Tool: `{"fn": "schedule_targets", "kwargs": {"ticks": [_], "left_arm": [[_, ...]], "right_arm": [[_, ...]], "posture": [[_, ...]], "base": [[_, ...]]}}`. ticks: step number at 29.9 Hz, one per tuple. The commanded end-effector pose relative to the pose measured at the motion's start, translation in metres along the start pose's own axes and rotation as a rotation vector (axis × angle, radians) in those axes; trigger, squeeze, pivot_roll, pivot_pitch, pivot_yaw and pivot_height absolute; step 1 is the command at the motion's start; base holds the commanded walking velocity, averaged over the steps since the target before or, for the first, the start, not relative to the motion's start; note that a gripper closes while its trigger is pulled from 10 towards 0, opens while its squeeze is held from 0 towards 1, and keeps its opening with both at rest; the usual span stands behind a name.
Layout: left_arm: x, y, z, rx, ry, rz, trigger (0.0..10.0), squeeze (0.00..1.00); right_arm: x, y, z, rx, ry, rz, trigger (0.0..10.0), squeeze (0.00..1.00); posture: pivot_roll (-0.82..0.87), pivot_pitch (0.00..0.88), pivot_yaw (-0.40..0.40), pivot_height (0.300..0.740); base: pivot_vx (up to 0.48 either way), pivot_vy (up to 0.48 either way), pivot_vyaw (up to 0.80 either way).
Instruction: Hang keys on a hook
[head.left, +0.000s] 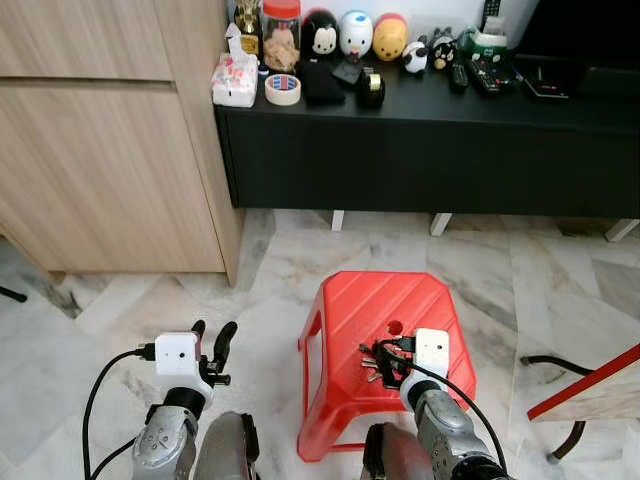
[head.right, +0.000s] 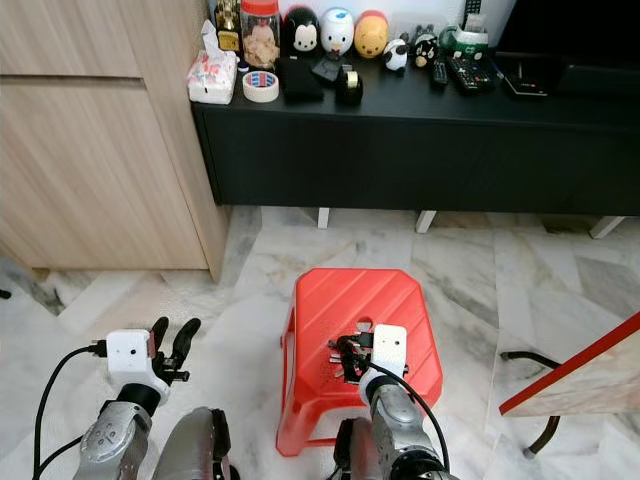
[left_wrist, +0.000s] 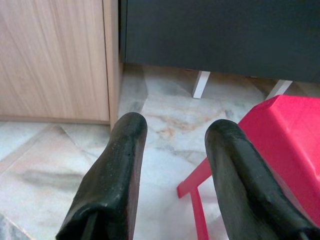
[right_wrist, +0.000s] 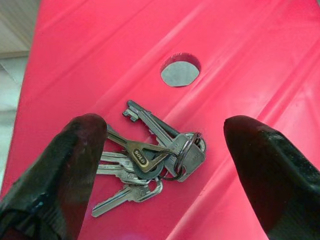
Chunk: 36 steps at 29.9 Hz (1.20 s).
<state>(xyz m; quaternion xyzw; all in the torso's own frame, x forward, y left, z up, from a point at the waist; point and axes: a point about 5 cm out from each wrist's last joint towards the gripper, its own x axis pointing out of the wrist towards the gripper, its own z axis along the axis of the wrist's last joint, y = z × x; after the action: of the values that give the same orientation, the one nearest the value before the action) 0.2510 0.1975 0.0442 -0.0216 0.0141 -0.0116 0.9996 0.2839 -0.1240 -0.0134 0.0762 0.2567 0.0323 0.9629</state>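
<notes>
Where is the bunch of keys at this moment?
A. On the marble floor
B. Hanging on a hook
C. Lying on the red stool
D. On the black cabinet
C: the bunch of keys lies flat on the red stool, between the open fingers of the right gripper.

The right hand (right_wrist: 160, 150) straddles the keys (right_wrist: 150, 160) with fingers spread — bare red stool (head.left: 350, 300) top on every side. Only a round hole (right_wrist: 180, 69) lies just beyond the keys.
</notes>
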Motion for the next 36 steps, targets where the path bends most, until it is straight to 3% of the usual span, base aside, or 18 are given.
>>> {"fn": "schedule_targets", "kwargs": {"ticks": [1,7,8,9,10,11,13,14,15,16,17,32,33,34,36], "left_arm": [[-0.005,-0.002,-0.004,0.001,0.023,-0.001,10.0,0.0],[-0.008,-0.002,-0.005,-0.001,0.024,0.005,10.0,0.0],[-0.009,-0.002,-0.006,-0.002,0.027,0.006,10.0,0.0],[-0.009,-0.002,-0.006,-0.002,0.027,0.006,10.0,0.0],[-0.01,-0.003,-0.006,-0.002,0.032,0.007,10.0,0.0],[-0.01,-0.003,-0.006,-0.002,0.033,0.007,10.0,0.0],[-0.01,-0.003,-0.006,-0.001,0.034,0.007,10.0,0.0],[-0.01,-0.003,-0.006,-0.001,0.035,0.007,10.0,0.0],[-0.01,-0.003,-0.006,-0.001,0.036,0.008,10.0,0.0],[-0.01,-0.003,-0.006,-0.001,0.036,0.008,10.0,0.0],[-0.011,-0.003,-0.006,-0.001,0.036,0.008,10.0,0.0],[-0.011,-0.003,-0.006,0.009,0.042,0.008,10.0,0.0],[-0.011,-0.003,-0.006,0.009,0.042,0.008,10.0,0.0],[-0.011,-0.003,-0.006,0.01,0.044,0.007,10.0,0.0],[-0.011,-0.003,-0.006,0.01,0.044,0.007,10.0,0.0]], "right_arm": [[-0.001,-0.005,-0.004,0.0,0.033,-0.022,10.0,0.0],[-0.001,-0.005,-0.005,0.025,0.037,-0.03,10.0,0.0],[-0.001,-0.006,-0.006,0.017,0.046,-0.033,4.8,0.0],[-0.001,-0.006,-0.006,0.017,0.046,-0.033,4.8,0.0],[-0.002,-0.007,-0.009,0.01,0.07,-0.043,1.9,0.0],[-0.002,-0.007,-0.01,0.013,0.071,-0.044,0.3,0.0],[-0.002,-0.007,-0.01,0.015,0.072,-0.044,0.8,0.0],[-0.002,-0.007,-0.012,0.016,0.075,-0.043,3.8,0.0],[-0.003,-0.007,-0.012,0.016,0.078,-0.043,5.3,0.0],[-0.003,-0.007,-0.012,0.016,0.078,-0.043,5.3,0.0],[-0.003,-0.007,-0.014,0.013,0.087,-0.039,10.0,0.0],[-0.002,-0.006,-0.008,0.007,0.06,-0.015,10.0,0.0],[-0.001,-0.005,-0.008,0.007,0.058,-0.015,7.8,0.0],[-0.001,-0.006,-0.007,0.006,0.059,-0.015,4.8,0.0],[-0.001,-0.006,-0.007,0.005,0.059,-0.015,4.8,0.0]], "posture": [[0.06,0.184,-0.128,0.616],[0.06,0.191,-0.133,0.616],[0.05,0.192,-0.134,0.616],[0.05,0.192,-0.134,0.616],[0.05,0.192,-0.133,0.616],[0.05,0.192,-0.133,0.616],[0.05,0.192,-0.133,0.616],[0.05,0.193,-0.133,0.616],[0.05,0.193,-0.133,0.616],[0.05,0.193,-0.133,0.616],[0.05,0.192,-0.134,0.616],[0.05,0.195,-0.134,0.616],[0.05,0.195,-0.134,0.616],[0.05,0.197,-0.135,0.616],[0.05,0.197,-0.135,0.616]], "base": [[0.0,0.0,0.0],[0.0,0.0,0.0],[0.0,0.0,0.0],[0.0,0.0,0.0],[0.0,0.0,0.0],[0.0,0.0,0.0],[0.0,0.0,0.0],[0.0,0.0,0.0],[0.0,0.0,0.0],[0.0,0.0,0.0],[0.0,0.0,0.0],[0.0,0.0,0.0],[0.0,0.0,0.0],[0.0,0.0,0.0],[0.0,0.0,0.0]]}}
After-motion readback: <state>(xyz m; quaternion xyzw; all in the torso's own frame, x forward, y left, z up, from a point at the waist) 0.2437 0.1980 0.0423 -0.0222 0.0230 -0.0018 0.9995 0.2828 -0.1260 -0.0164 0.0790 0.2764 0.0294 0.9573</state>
